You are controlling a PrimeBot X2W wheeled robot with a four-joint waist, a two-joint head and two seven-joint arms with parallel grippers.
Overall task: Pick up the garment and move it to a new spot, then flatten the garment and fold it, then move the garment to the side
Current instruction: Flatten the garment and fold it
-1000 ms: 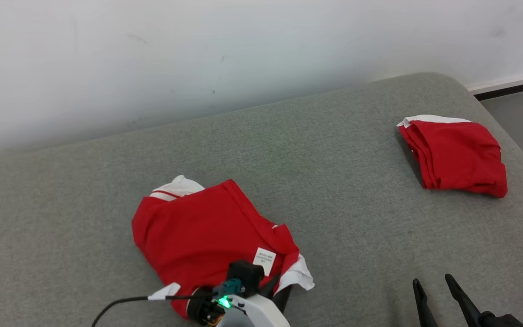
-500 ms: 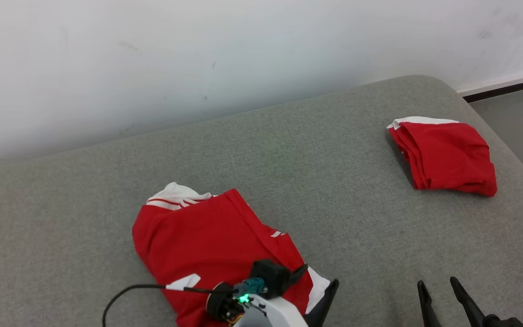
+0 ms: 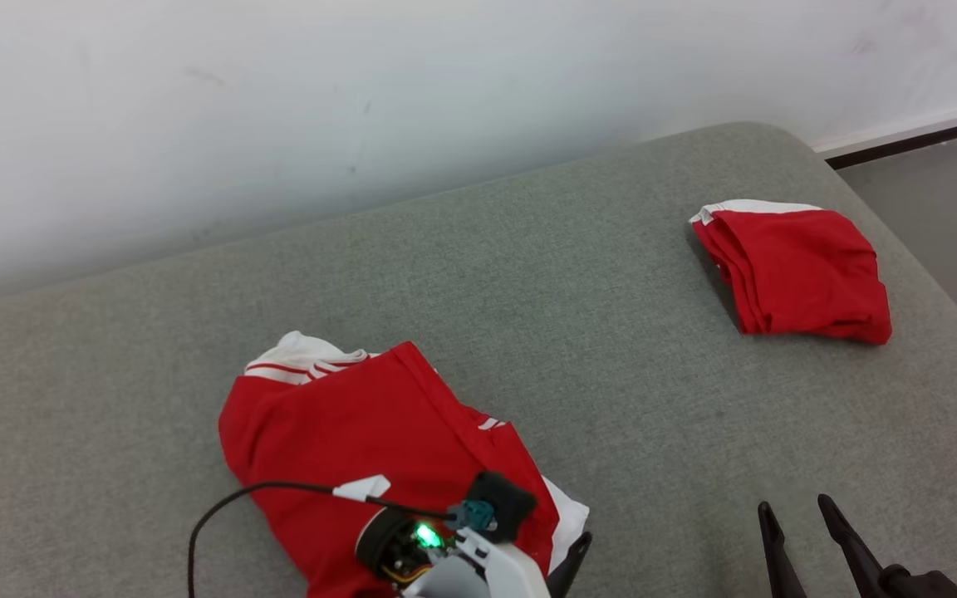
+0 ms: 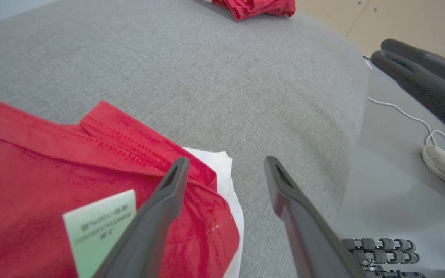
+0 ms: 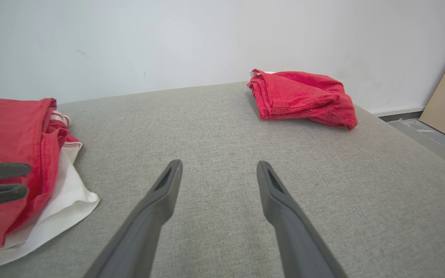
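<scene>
Left fingers (image 4: 160, 208) stand wide and empty over the near corner of the crumpled red-and-white shirt (image 3: 345, 432) on the grey cushion (image 3: 611, 374), right fingers (image 5: 149, 216) likewise wide above bare upholstery.

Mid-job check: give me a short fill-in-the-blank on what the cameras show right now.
1. The left gripper has its fingers ____ over the edge of the near garment.
2. The folded garment lies toward the robot's ____ side.
3. The right gripper hovers over the bare ____ cushion.
4. Both garments are mostly ____.
Missing words: open; right; grey; red.
</scene>
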